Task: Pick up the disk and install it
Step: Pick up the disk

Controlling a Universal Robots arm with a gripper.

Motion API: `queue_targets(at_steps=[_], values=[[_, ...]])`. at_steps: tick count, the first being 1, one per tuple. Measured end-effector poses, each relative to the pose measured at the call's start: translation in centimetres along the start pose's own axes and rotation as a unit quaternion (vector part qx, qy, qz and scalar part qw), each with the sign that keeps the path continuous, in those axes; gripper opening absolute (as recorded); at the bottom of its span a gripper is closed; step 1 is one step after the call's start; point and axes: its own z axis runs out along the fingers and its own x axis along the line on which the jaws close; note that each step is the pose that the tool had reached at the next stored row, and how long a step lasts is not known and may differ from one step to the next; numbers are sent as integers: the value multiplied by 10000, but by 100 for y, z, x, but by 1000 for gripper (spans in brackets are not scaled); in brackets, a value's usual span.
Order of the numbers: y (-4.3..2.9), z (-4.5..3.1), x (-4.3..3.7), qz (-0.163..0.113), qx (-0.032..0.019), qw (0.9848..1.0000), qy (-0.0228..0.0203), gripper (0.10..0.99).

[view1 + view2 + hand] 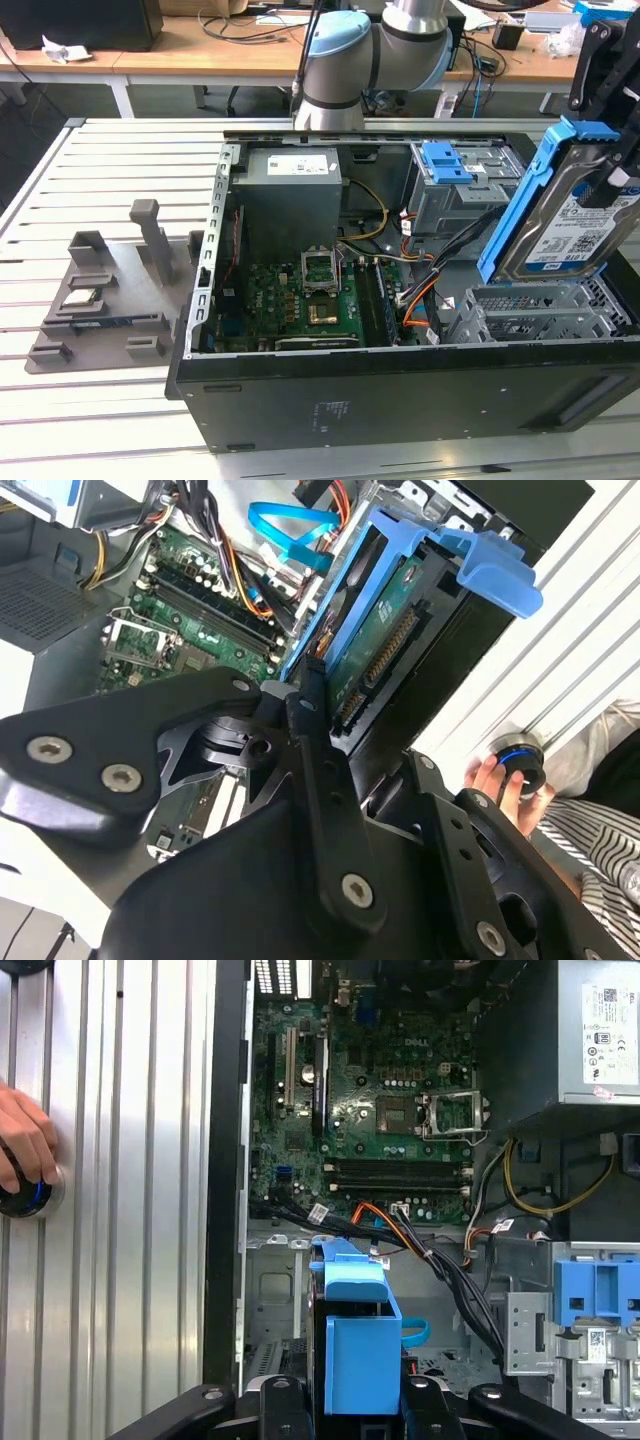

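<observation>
The disk [560,220], a silver drive with a white-and-blue label in a blue carrier frame, hangs tilted on edge at the exterior view's right. It is just above the empty metal drive cage [540,310] of the open computer case [400,385]. My gripper [615,185] is shut on the disk from above, with black fingers [310,730] clamping its sides. In the first wrist view the disk's blue end [355,1340] sits between the gripper's [355,1405] fingers, over the cage bay [270,1300]. The second wrist view shows the disk's [385,630] green circuit-board underside.
Inside the case are the motherboard [310,290], a grey power supply [290,185], loose cables [420,290] and another blue carrier [450,160] in an upper bay. A grey fixture [110,290] lies at the exterior view's left. A person's hand [25,1150] rests on a knob beside the case.
</observation>
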Motion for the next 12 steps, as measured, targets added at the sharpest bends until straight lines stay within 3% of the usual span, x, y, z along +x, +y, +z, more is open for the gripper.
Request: queue_targets(at_steps=[6,12], values=[[-79,93,81,0,0,10000,-1,365],[-87,96,84,0,0,10000,1,365]])
